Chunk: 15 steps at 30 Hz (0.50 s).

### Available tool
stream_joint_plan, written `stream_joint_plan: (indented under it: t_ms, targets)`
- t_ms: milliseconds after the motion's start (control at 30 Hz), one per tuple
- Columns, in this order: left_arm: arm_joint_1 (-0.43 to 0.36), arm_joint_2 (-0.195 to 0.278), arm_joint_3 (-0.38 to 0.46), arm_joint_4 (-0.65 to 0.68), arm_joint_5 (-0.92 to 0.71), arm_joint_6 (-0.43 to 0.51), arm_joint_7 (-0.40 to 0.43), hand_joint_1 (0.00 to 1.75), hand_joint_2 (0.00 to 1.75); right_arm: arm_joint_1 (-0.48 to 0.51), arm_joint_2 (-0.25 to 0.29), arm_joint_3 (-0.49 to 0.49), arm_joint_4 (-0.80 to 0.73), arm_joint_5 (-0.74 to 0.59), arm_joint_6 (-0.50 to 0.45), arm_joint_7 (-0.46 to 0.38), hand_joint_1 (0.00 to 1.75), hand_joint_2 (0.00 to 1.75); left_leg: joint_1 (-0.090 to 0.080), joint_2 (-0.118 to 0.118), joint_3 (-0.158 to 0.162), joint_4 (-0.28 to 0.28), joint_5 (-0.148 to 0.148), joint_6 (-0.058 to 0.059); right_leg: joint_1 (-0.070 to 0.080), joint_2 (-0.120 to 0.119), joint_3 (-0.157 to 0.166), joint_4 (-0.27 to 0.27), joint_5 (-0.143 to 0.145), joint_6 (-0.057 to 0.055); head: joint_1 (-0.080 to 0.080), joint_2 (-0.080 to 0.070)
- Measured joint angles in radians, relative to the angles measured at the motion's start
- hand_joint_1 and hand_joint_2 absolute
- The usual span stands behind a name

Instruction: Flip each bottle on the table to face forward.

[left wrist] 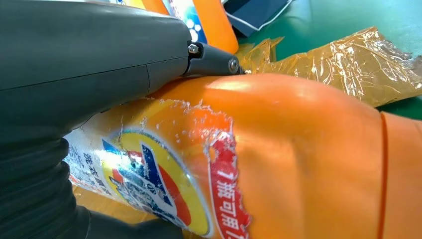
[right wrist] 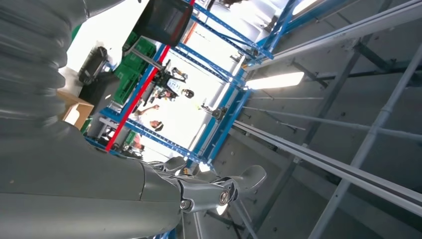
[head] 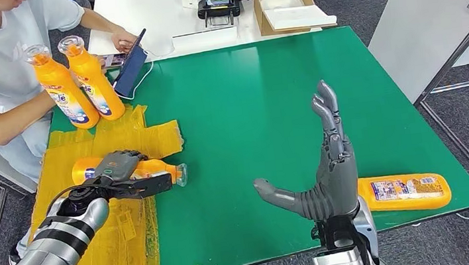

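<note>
The left hand (head: pixel 123 175) is gripping the lying orange bottle (head: pixel 156 169) at the frame's lower left, while the right hand (head: pixel 325 162) is hovering open-fingered over bare green bench (head: pixel 248 104).

Lying bottle (head: pixel 156 168): glossy orange plastic, smooth, hard highlights in left wrist view; its printed label (left wrist: pixel 164 184) is scuffed, edges torn and peeling; clear plastic cap; two upright bottles (head: pixel 76 84) same glossy orange plastic, labels intact; fourth bottle (head: pixel 404 192) by the table edge likewise glossy. Table (head: pixel 268 102) top: matt green, smooth, looks like a mat or laminate; yellow film (head: pixel 125 245) on it is thin, crinkled, shiny, translucent plastic. Left hand (head: pixel 123 176): matt dark grey plastic fingers, ribbed rubbery wrist cover, small metal screws; right hand (head: pixel 325 162) same; arms brushed silver metal. Cardboard box (head: pixel 284 7): matt brown; floor looks like grey carpet.
</note>
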Motion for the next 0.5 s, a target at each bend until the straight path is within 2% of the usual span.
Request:
stream_joint_plan:
  t_ms: [133, 267, 367, 500]
  targets:
    - [-0.005, -0.003, 0.000, 0.014, 0.001, 0.001, 0.000, 0.42, 1.75, -0.002, 0.000, 0.000, 0.004, 0.000, 0.000, 0.000, 0.00, 1.75, 0.000, 0.000, 0.001, 0.000, 0.000, 0.000, 0.000, 0.000, 0.001, 0.000, 0.000, 0.000, 0.000, 0.000]
    - [-0.009, -0.004, 0.000, 0.023, 0.001, 0.001, 0.000, 0.01, 1.75, -0.004, 0.000, 0.000, 0.007, 0.000, 0.001, 0.000, 0.00, 1.75, 0.000, 0.000, 0.001, 0.000, 0.001, 0.000, 0.000, 0.000, 0.001, 0.000, 0.000, 0.000, 0.000, 0.000]
    - [-0.009, -0.008, 0.003, 0.027, 0.018, 0.026, 0.007, 0.00, 1.75, -0.005, 0.000, 0.000, 0.008, 0.000, 0.003, 0.002, 0.00, 1.75, 0.000, 0.000, 0.001, 0.000, 0.001, 0.000, 0.000, 0.000, 0.001, 0.000, 0.000, 0.000, 0.000, 0.000]
    - [0.014, -0.031, 0.039, 0.016, 0.061, 0.134, 0.051, 0.00, 1.75, -0.004, -0.001, 0.000, 0.010, 0.022, 0.010, 0.014, 0.00, 1.75, 0.000, 0.000, 0.001, 0.000, 0.001, 0.000, 0.000, 0.000, 0.001, 0.000, 0.000, 0.000, 0.000, 0.000]
